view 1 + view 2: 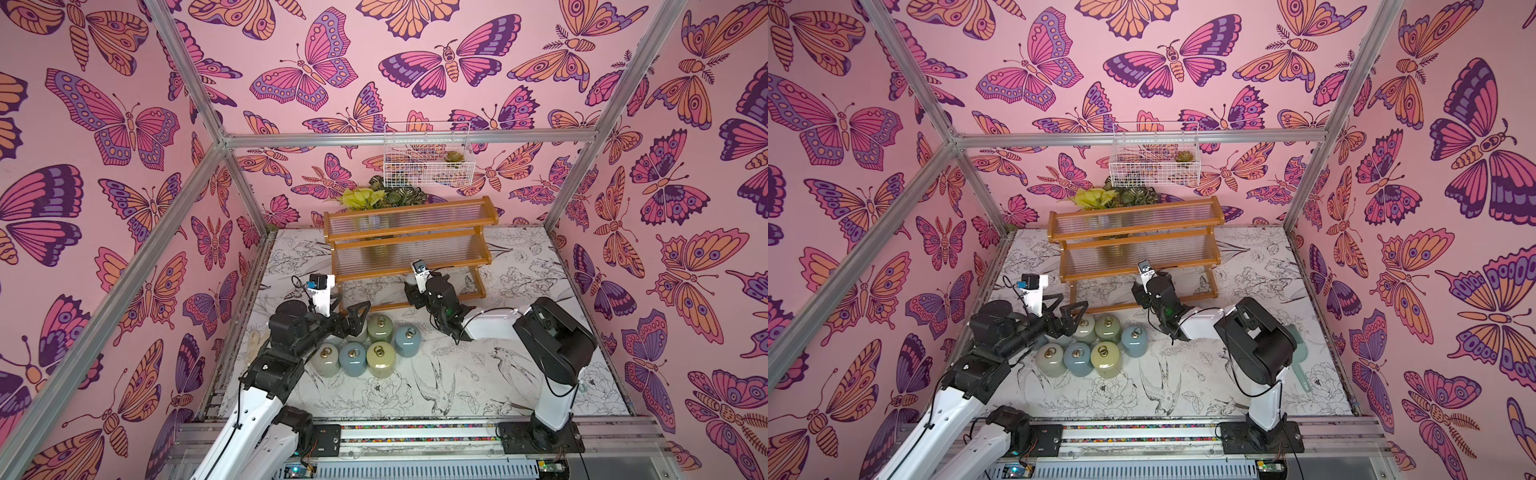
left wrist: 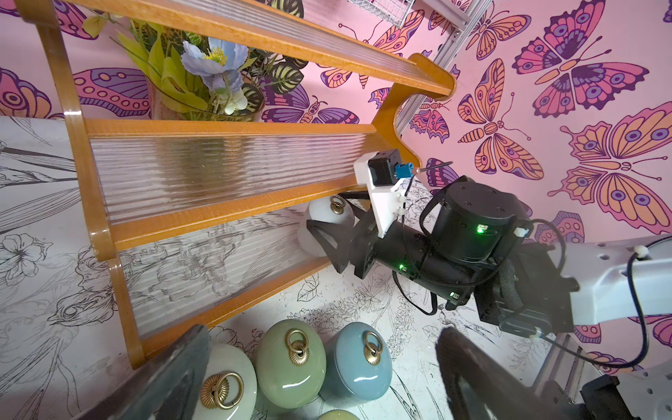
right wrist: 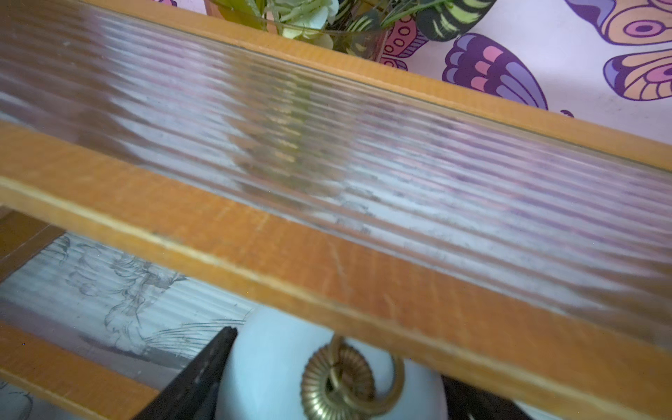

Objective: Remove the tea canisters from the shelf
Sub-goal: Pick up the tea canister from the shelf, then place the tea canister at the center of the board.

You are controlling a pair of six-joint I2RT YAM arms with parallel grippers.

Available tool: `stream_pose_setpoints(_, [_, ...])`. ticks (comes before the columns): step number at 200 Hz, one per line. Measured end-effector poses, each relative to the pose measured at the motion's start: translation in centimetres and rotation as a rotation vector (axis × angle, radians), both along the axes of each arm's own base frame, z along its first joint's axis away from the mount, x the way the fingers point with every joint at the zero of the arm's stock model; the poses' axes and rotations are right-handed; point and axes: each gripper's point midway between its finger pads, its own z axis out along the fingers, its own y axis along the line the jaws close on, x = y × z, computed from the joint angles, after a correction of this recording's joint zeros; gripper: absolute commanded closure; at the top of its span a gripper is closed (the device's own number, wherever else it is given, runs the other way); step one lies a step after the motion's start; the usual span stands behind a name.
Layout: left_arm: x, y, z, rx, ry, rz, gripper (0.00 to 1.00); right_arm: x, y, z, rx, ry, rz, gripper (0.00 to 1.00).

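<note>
Plainly, only wrist views show the right tool point(image 2: 322, 247) pinching a white canister point(image 2: 325, 214) (shelf's point(image 2: 225, 211) bottom tier); left tool point(image 1: 354, 305) gapes.

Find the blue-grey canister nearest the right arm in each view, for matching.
In a top view: blue-grey canister, rightmost of the group before the shelf.
In a top view: blue-grey canister, same spot.
Left wrist: blue-grey canister near the bottom edge, beside a sage-green canister.
Right wrist: not in it.
Shared landmark: the shelf, seen in all four.
</note>
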Motion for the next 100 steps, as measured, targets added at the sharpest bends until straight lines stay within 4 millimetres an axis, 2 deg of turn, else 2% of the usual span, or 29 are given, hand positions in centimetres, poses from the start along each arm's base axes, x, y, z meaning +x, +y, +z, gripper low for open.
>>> stream_pose_setpoints(57, [0.1,0.0,-0.1,0.001,0.004,0.0,0.0,-1.9,-1.7,1.1,0.031,0.001,-0.008,0.24])
stream_pose_setpoints(100, [0.2,-0.1,-0.4,0.004,0.013,0.0,0.0,-3.3,-2.5,0.9,0.045,0.022,0.005,0.25])
